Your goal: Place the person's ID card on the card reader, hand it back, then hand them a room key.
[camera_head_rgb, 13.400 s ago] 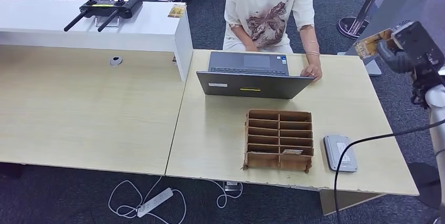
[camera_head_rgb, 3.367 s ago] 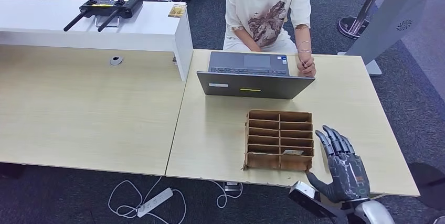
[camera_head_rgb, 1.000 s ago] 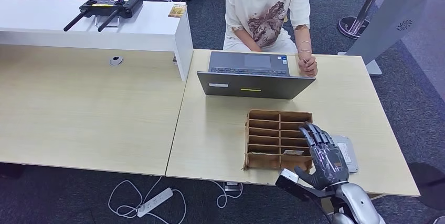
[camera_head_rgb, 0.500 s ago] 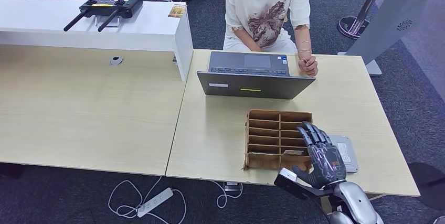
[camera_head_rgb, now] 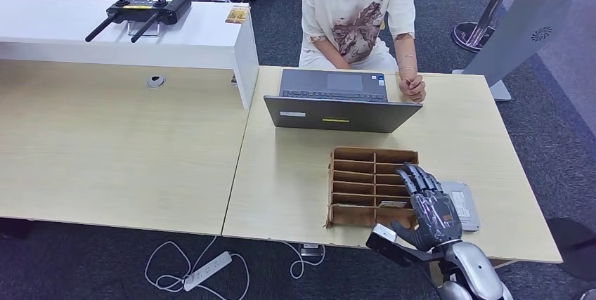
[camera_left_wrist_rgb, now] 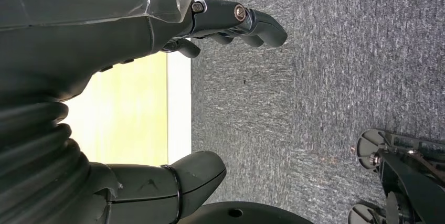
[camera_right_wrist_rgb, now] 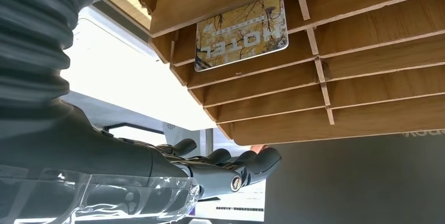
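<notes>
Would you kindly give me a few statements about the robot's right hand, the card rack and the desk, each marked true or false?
1. The right hand is over the wooden card rack. True.
2. The right hand holds a card. False: it holds nothing, fingers apart.
3. A hotel key card lies in a rack slot. True.
4. The laptop is shut flat. False: it stands open before the person.
5. The card reader lies left of the rack. False: right.

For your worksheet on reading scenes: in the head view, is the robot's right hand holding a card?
No. The right hand hovers over the wooden card rack with fingers spread, and a hotel card lies in a slot.
</notes>
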### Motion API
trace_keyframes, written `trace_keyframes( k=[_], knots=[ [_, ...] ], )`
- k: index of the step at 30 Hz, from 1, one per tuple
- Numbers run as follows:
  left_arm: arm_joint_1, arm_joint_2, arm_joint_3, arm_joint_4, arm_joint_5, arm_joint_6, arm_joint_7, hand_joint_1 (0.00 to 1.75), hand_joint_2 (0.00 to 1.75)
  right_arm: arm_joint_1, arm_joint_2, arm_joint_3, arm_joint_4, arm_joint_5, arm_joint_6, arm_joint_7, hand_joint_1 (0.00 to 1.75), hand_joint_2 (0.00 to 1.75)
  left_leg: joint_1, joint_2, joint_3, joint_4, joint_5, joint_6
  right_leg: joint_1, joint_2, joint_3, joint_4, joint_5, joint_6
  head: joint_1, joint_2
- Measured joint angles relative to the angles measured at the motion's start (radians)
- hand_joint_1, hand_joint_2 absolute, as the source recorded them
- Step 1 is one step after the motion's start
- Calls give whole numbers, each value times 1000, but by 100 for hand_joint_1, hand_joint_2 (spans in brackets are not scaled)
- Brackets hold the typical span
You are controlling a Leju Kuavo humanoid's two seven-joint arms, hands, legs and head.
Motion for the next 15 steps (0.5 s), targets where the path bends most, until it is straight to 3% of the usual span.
trace_keyframes(
  k=[15],
  knots=[
    [0, 0, 0, 0, -7, -2, 0, 0, 175, 1, 0, 1, 8, -1, -1, 5, 18, 175, 0, 0, 0, 0, 0, 0, 0, 0, 0, 0, 0, 0, 0, 0]
  ],
)
